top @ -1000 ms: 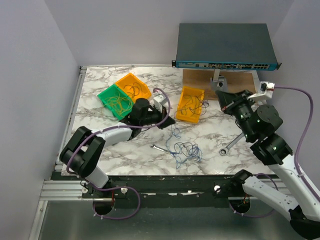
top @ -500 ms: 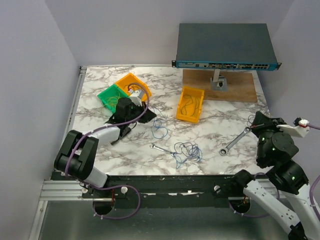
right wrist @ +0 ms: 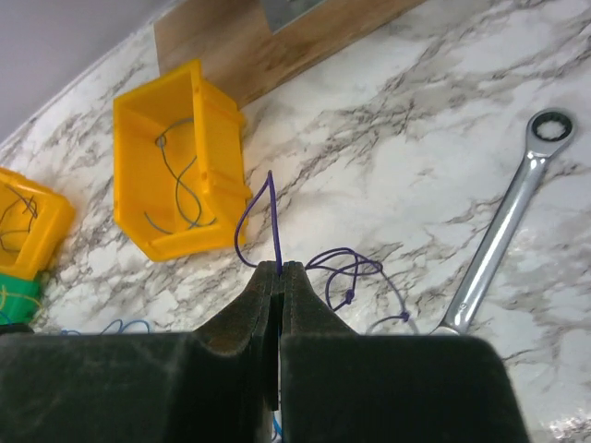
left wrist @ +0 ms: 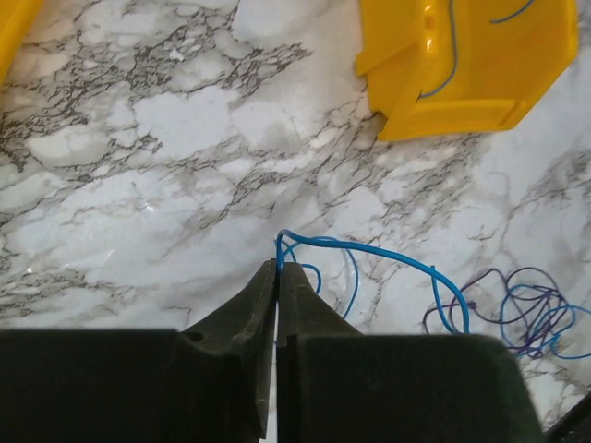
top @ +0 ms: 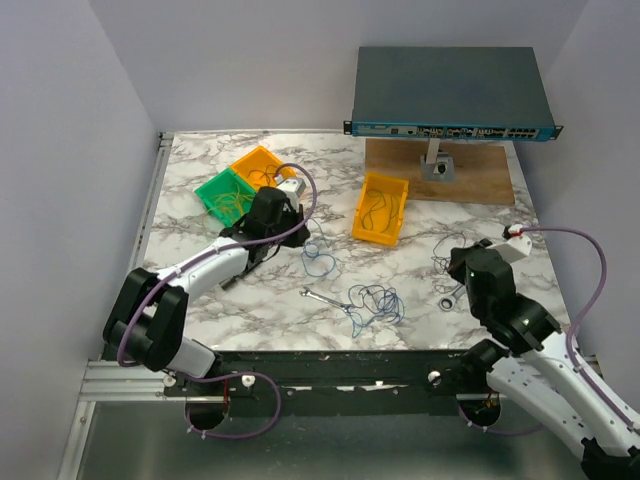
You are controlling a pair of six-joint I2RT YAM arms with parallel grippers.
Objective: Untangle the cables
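The cables are thin loopy strands. A blue and purple tangle point(top: 372, 302) lies near the table's front edge, also at the right edge of the left wrist view point(left wrist: 528, 316). My left gripper point(top: 303, 236) point(left wrist: 279, 266) is shut on the end of a separate blue cable point(left wrist: 369, 249), whose loops point(top: 318, 262) rest on the marble just right of it. My right gripper point(top: 452, 266) point(right wrist: 280, 268) is shut on a purple cable point(right wrist: 271, 214), with its knotted loops point(right wrist: 355, 272) lying just beyond the tips.
A green bin point(top: 225, 197) and an orange bin point(top: 262, 168) with wires sit behind the left arm. A yellow bin point(top: 381, 208) point(right wrist: 175, 175) holds a wire. A big wrench point(right wrist: 503, 235) lies by the right gripper, a small one point(top: 320, 297) at front. The network switch point(top: 450, 92) stands on a wooden board point(top: 470, 175).
My left gripper pulled the blue cable leftward away from the tangle. My right arm swung out to the right, then came back in low over the table with the purple cable.
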